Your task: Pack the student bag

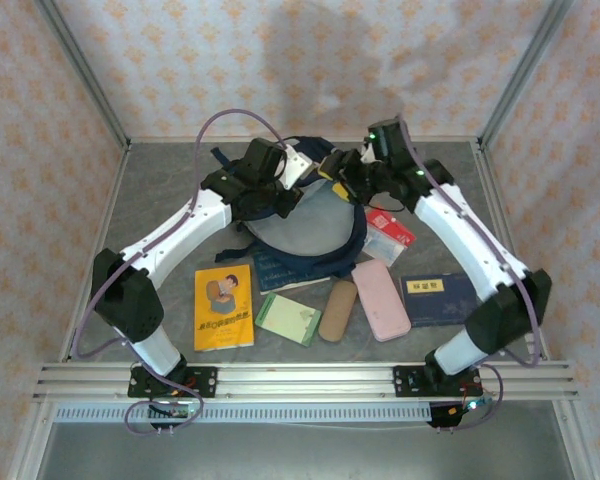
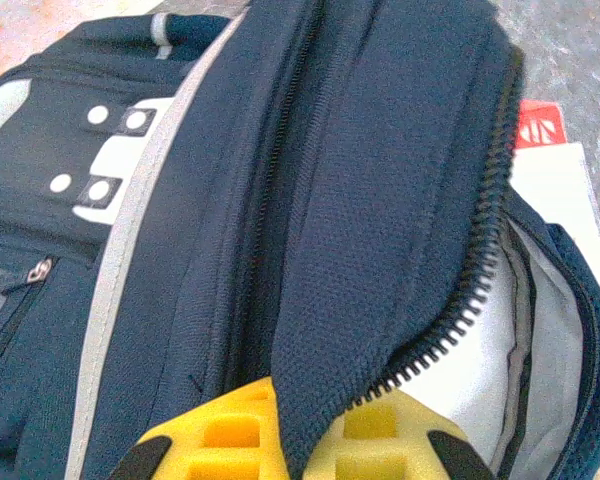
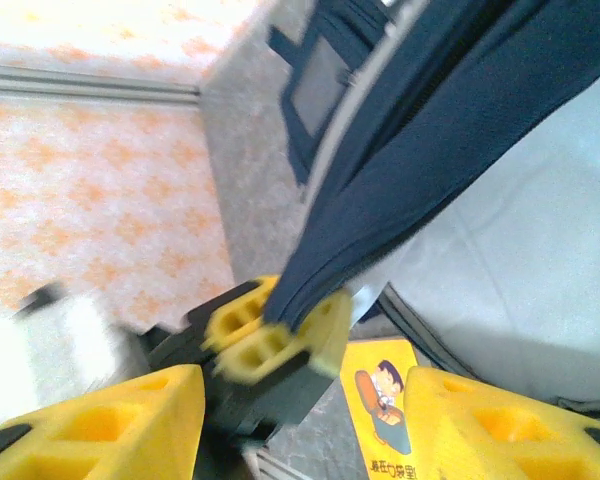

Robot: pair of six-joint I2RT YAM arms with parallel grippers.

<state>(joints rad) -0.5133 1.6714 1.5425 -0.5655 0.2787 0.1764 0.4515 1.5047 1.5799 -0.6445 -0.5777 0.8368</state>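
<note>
The left hand (image 2: 302, 442) is gripping the zipper flap of the bag (image 2: 380, 200), while the right hand (image 3: 305, 425) is hanging open just beside it.

Between the spread fingers of our right gripper (image 3: 305, 425), the left gripper (image 3: 270, 335) stands in the way, pinched on the flap (image 3: 430, 150) of the student bag (image 1: 310, 228). Right of that flap, we find the grey-lined mouth (image 3: 510, 260) gaping free. Farther ahead, a yellow book (image 3: 385, 415) lies on the table (image 3: 250, 180).
</note>
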